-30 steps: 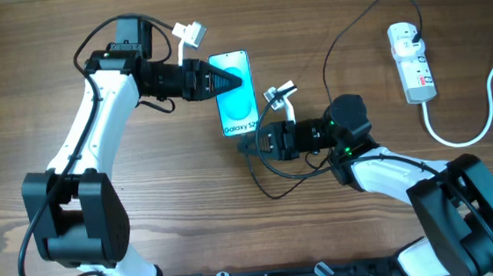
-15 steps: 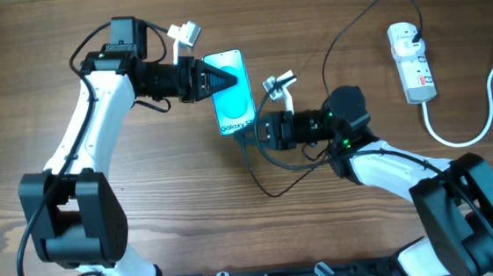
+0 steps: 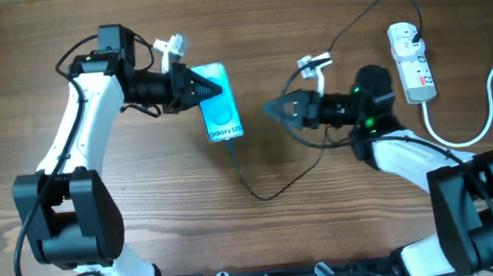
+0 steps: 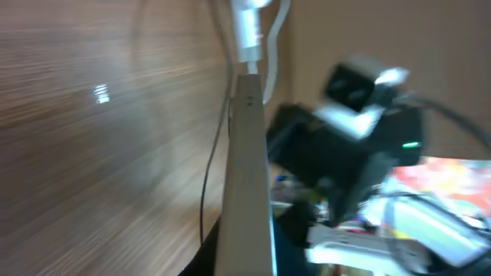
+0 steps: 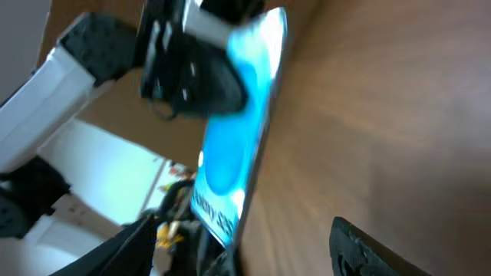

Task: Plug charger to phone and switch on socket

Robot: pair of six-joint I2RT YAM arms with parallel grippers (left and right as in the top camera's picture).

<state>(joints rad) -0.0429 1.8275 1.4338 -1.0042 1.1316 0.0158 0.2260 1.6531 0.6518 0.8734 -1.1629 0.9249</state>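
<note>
The phone [image 3: 221, 115], turquoise screen up, is held at its top end by my left gripper [image 3: 210, 90], which is shut on it. The charger [image 3: 252, 189], a thin black cable, leaves the phone's lower end, loops across the table and climbs to the socket [image 3: 411, 63] at the far right. In the left wrist view the phone [image 4: 247, 176] shows edge-on. My right gripper [image 3: 280, 111] stands open to the phone's right, apart from it. In the right wrist view the phone [image 5: 238, 146] lies ahead of the spread fingers [image 5: 380, 245].
A thick white cord [image 3: 483, 93] curves from the socket toward the table's right edge. My two arms face each other across the middle of the wooden table [image 3: 173, 214].
My right gripper has opened, let go at the phone's lower end and drawn back to the right. My left gripper has carried the phone a little to the left.
</note>
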